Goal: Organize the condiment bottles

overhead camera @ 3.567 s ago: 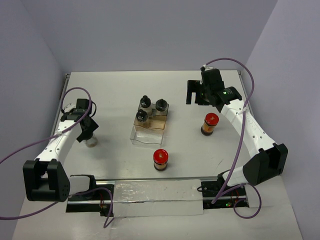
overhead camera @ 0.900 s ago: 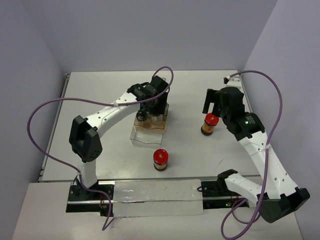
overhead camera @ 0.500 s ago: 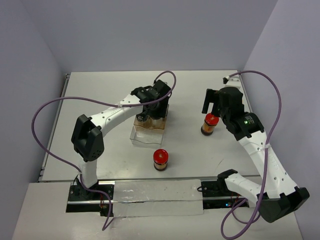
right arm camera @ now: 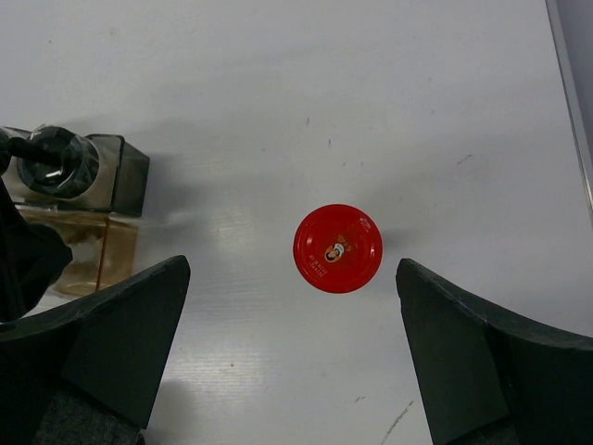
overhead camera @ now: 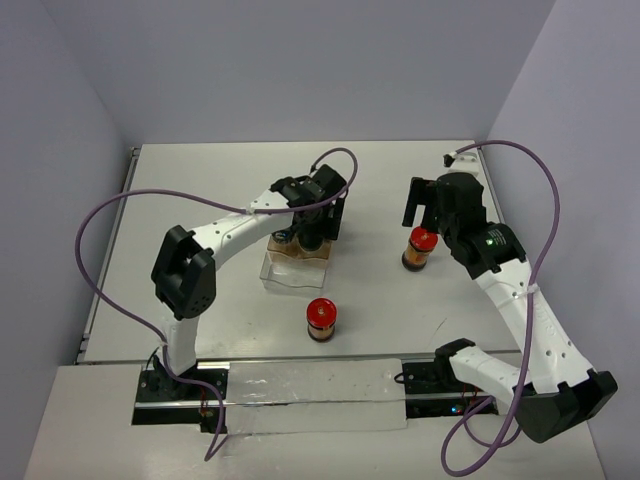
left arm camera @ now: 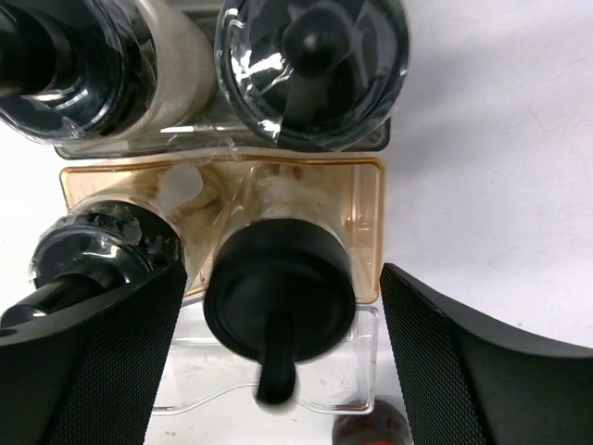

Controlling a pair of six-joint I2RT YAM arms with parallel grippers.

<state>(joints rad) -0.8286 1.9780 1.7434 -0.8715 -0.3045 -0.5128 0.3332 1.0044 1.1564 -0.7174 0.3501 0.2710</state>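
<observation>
Jaws, overhead view: left jaws hang over the far end of the clear tray (overhead camera: 290,272); right jaws hang just above the right red-capped jar (overhead camera: 419,247). How far either is spread is hard to judge from this view.
Tray, overhead view: near the middle of the worktop (overhead camera: 220,165).
Red caps, overhead view: right red-capped jar stands upright at 3 o'clock from the tray, well apart from it. The near red-capped jar (overhead camera: 320,318) stands upright at 6 o'clock from the tray, near it.
Black caps, overhead view: left black-capped jar (overhead camera: 284,236) shows inside the tray at 9 o'clock from the left jaws. The straddled jar's black cap shows just below the left jaws. The two far black caps are hidden under the left arm (overhead camera: 235,222).
Left jaws, left wrist view: released and spread wide, fingers (left arm camera: 102,371) on either side of the straddled black-capped jar (left arm camera: 278,292), with a gap on each side.
Straddled jar, left wrist view: upright in the tray's amber-tinted compartment.
Neighbours, left wrist view: left black-capped jar just beside it at 9 o'clock, partly behind a finger. The far-left black-capped jar (left arm camera: 65,65) is at 10 o'clock and the far-right black-capped jar (left arm camera: 310,60) at 12 o'clock, the two side by side.
Right jaws, right wrist view: released and spread wide, fingers (right arm camera: 491,362) well apart from the right red-capped jar, which stands between them on the worktop.
Tray, right wrist view: at 9 o'clock from that jar, with the far-right black-capped jar in its far compartment.
</observation>
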